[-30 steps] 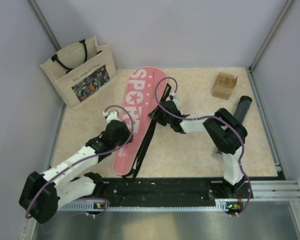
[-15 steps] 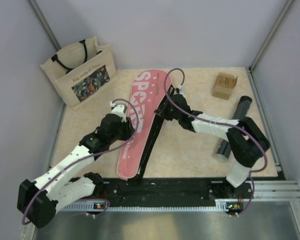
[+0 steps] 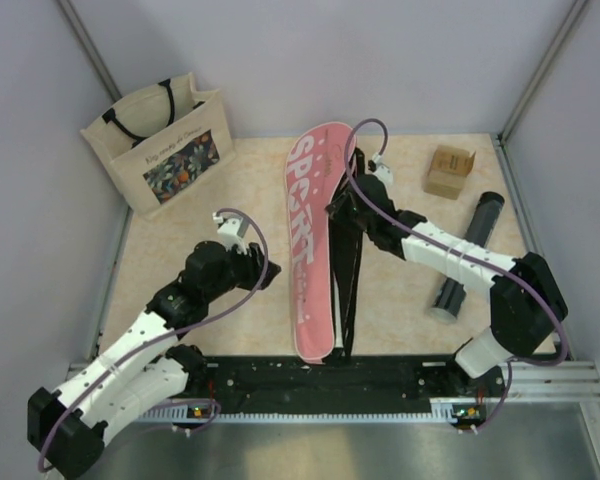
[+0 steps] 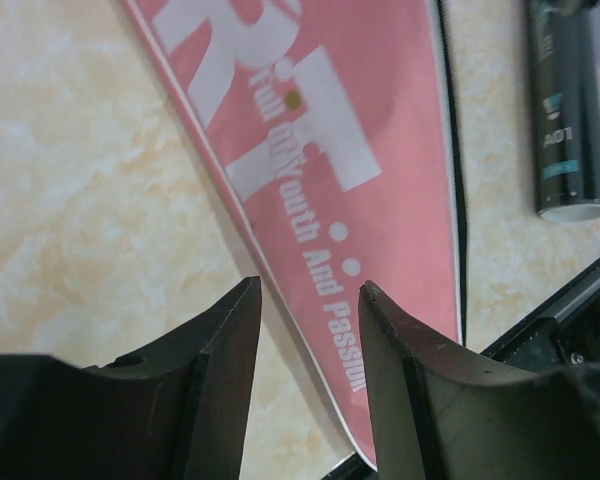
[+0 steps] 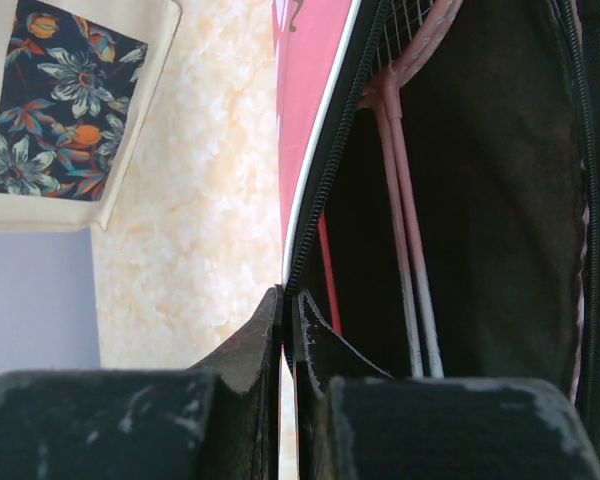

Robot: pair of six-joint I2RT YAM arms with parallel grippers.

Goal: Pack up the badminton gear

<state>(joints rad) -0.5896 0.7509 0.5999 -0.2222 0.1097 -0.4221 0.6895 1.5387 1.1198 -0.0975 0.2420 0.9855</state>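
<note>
Pinching "SPORT" cover [image 3: 307, 250] rim: right gripper [image 5: 288, 296]; left gripper [image 4: 308, 292] parted, empty; tube [image 4: 565, 120] reads "A01"

Cover [image 3: 310, 250]: one, pink, that's our landmark.
Racket [image 5: 405, 230]: one for sure, inside the cover; any more I can't tell.
Tube [image 3: 468, 255]: one, right of the cover.
Box [image 3: 450, 170]: one, further right of the cover.
Bag [image 3: 165, 140]: one, left of the cover.

Black fingers [image 4: 215, 360], white arms [image 3: 130, 345], purple cables [image 3: 268, 265]
</note>
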